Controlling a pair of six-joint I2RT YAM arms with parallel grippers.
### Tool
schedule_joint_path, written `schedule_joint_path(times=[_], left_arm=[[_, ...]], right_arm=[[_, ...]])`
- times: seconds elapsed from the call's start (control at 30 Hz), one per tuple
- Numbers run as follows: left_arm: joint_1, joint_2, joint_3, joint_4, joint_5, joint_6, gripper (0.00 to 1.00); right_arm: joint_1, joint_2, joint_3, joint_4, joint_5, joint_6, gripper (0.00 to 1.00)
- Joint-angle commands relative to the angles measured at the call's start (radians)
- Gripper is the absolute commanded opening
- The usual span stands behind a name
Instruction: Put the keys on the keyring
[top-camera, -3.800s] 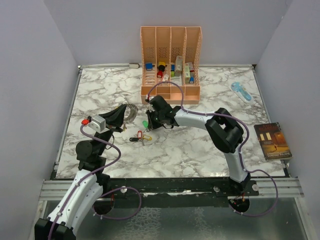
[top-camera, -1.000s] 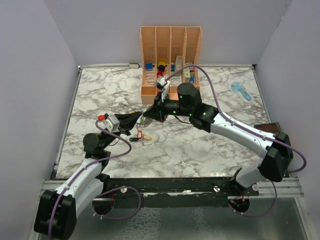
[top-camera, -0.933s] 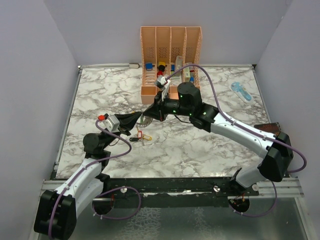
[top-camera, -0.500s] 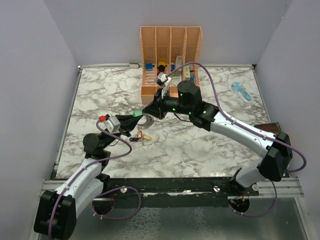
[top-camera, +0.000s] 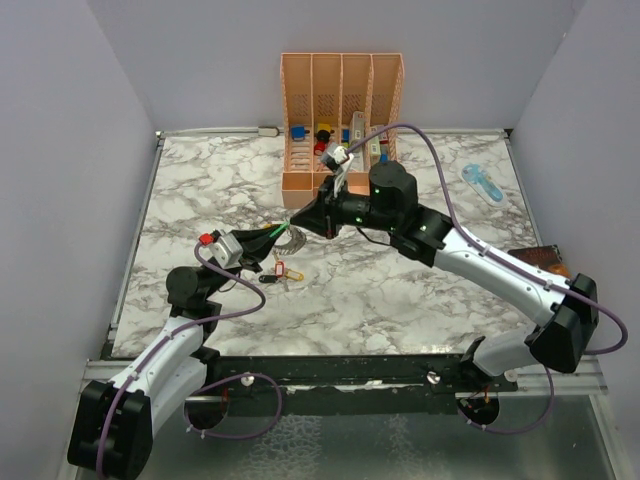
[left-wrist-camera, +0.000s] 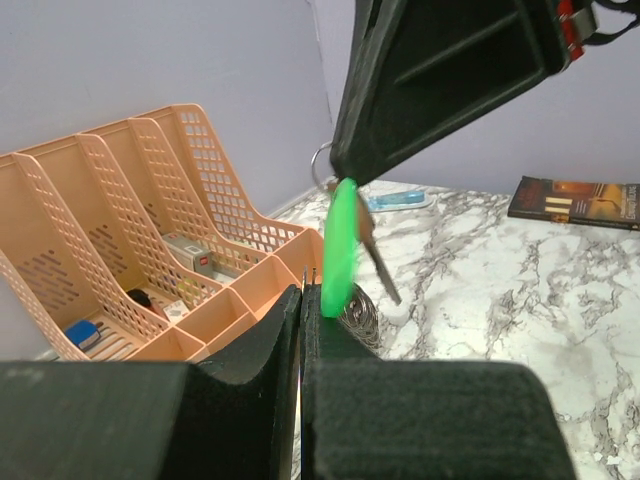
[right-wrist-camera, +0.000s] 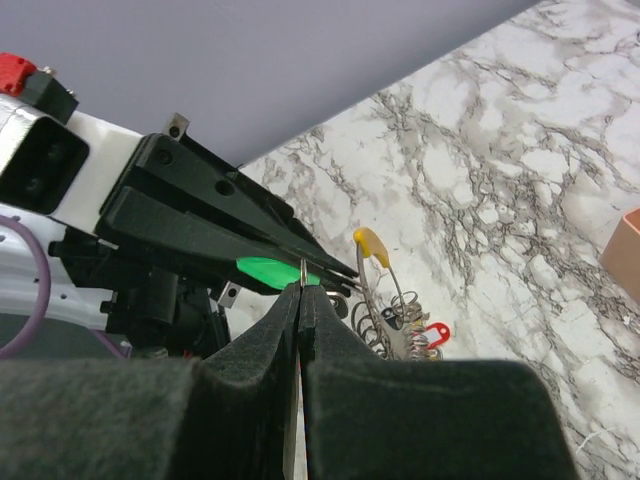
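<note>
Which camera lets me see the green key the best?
The left wrist camera. There the green key hangs big and close from the right gripper, its metal blade showing. From the top it is only a tiny green speck; the right wrist camera shows just a green sliver behind black fingers.

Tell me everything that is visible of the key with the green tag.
The green key has a bright green oblong plastic tag, a small silvery ring at one end and a slim metal blade beside the tag. It hangs in the air from the shut right gripper, which pinches it at the ring end. Its other end reaches the shut fingertips of the left gripper, next to the beaded keyring; contact there is unclear.
</note>
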Motion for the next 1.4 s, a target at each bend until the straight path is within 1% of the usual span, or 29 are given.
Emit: schedule_joint_path(times=[0.0, 0.2, 0.43, 0.7, 0.93, 1.37], left_arm=[[-0.002, -0.013, 0.003, 0.034, -0.02, 0.031, 0.0], [-0.002, -0.014, 0.011, 0.033, -0.017, 0.03, 0.0], [-0.003, -0.017, 0.024, 0.038, 0.016, 0.024, 0.0], [-0.002, -0.018, 0.024, 0.037, 0.029, 0.02, 0.0], [-0.001, -0.02, 0.018, 0.031, 0.029, 0.031, 0.0], [-0.003, -0.02, 0.016, 0.03, 0.033, 0.03, 0.0]], right_arm=[[0.009, -0.058, -0.034, -0.036, -0.037, 0.002, 0.02], [0.009, -0.068, -0.063, -0.048, -0.073, 0.009, 0.01], [0.014, -0.027, -0.061, -0.04, -0.038, 0.01, 0.01], [0.018, 0.019, -0.022, -0.054, 0.01, -0.002, 0.01], [0.018, 0.02, -0.013, -0.043, 0.044, -0.001, 0.01], [0.018, 0.027, 0.011, -0.049, 0.053, -0.004, 0.01]])
